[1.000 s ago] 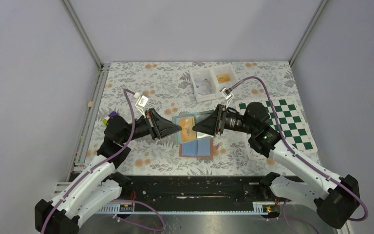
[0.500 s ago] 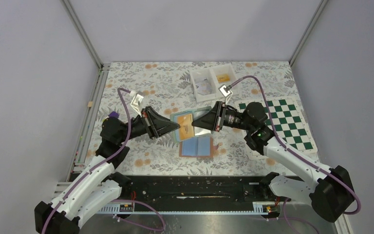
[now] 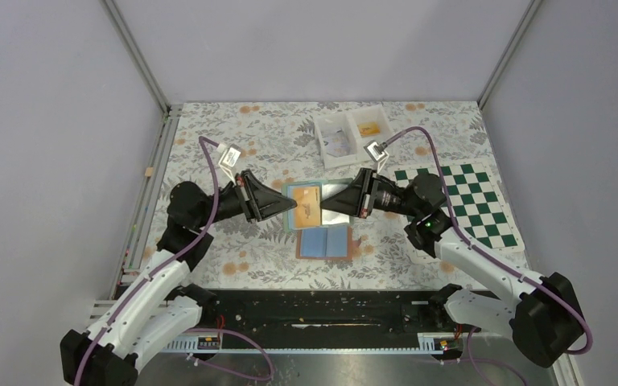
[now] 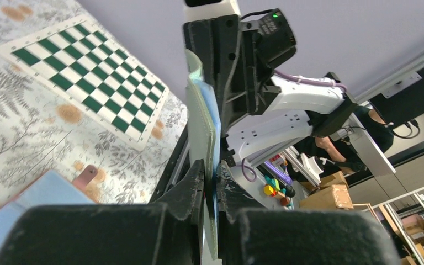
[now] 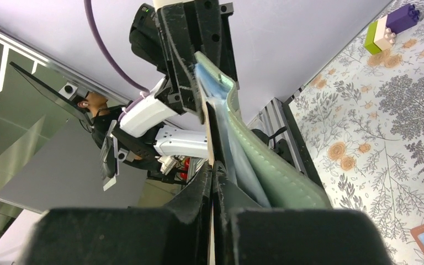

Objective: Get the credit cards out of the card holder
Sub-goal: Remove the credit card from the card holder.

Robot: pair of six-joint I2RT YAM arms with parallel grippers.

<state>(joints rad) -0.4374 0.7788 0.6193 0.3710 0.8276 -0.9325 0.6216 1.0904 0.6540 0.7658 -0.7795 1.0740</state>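
Observation:
The card holder (image 3: pixel 296 211) is held up on edge over the middle of the table, with a pale green back and blue inner pockets. An orange-tan credit card (image 3: pixel 307 205) shows in its face. My left gripper (image 3: pixel 290 207) (image 4: pixel 211 165) is shut on the holder's (image 4: pixel 201 110) left edge. From the right, my right gripper (image 3: pixel 327 209) (image 5: pixel 212 168) is shut on a thin card edge beside the holder's green cover (image 5: pixel 270 171). A light-blue panel with a brown rim and tab (image 3: pixel 324 241) (image 4: pixel 44 190) lies flat below; I cannot tell if it is joined.
A white two-compartment tray (image 3: pixel 352 133) stands at the back. The green-and-white chessboard mat (image 3: pixel 471 205) (image 4: pixel 88 61) lies to the right under the right arm. Purple and lime toy blocks (image 5: pixel 389 25) sit near the table's left side. Metal rails edge the table.
My right gripper has shut on the card edge; its jaws stood apart a second ago. My left gripper and the lifted holder have shifted slightly toward the back.

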